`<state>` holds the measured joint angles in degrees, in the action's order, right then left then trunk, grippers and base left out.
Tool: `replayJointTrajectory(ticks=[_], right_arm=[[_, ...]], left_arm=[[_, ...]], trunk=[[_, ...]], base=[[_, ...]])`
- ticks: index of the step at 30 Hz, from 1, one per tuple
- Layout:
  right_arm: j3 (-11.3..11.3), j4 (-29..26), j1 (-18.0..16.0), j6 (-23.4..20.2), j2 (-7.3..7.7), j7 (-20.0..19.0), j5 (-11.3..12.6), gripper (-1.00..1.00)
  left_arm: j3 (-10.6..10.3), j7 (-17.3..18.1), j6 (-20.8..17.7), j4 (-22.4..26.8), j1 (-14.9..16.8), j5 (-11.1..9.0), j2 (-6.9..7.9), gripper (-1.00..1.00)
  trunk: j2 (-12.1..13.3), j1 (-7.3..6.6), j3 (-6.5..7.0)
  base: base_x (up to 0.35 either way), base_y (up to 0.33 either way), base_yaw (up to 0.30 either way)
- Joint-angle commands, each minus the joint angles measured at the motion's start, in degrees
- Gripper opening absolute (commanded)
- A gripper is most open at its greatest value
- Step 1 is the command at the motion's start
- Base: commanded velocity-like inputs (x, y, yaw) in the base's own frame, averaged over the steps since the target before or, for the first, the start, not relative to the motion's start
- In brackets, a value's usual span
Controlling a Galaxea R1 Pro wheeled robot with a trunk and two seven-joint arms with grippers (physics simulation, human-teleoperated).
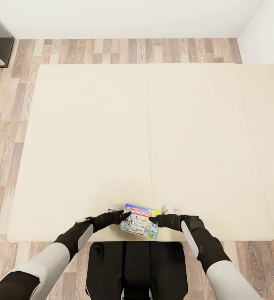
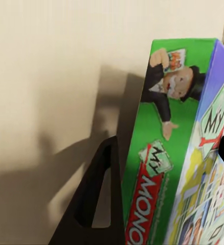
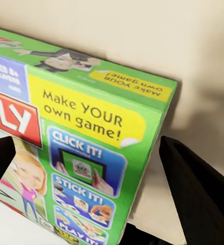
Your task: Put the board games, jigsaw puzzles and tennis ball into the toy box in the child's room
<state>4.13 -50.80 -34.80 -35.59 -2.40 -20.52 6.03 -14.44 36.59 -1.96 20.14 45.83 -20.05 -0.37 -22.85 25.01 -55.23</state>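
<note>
Head view entry: 1 MONOPOLY box (image 1: 140, 221), near edge of bed (image 1: 70, 146), directly before the trunk. Set between 2 grippers: left gripper (image 1: 122, 215) at its left end, right gripper (image 1: 155, 220) at its right end, equally near. Long axis across, gripper to gripper. Left jaws open, 1 finger (image 2: 94, 199) beside the green edge. Right jaws wide, straddling the box corner (image 3: 142, 153). Grasp judged imminent, not confirmed.

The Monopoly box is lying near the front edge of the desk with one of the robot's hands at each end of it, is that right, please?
Not quite: the Monopoly box is near the front edge of the beige bed, not a desk, as the head view shows. The rest holds: the left hand is at one end and the right hand at the other.
</note>
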Motion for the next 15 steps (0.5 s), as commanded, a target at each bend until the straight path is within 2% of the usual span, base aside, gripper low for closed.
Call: replayJointTrajectory(ticks=[1,15], right_arm=[[0.0,-0.2,0.0,-0.3,-0.03,0.1,1.9,1.00],[0.3,-0.4,0.1,-0.4,-0.49,0.1,1.8,1.00]], left_arm=[[-0.5,-0.1,-0.2,-0.1,0.0,-0.1,-0.90,1.00],[-0.6,-0.2,0.2,-0.3,0.1,-0.1,-0.95,1.00]], trunk=[[-0.1,0.77,-0.06],[-0.1,0.77,-0.06]], base=[[0.000,0.000,0.000],[0.000,0.000,0.000]])
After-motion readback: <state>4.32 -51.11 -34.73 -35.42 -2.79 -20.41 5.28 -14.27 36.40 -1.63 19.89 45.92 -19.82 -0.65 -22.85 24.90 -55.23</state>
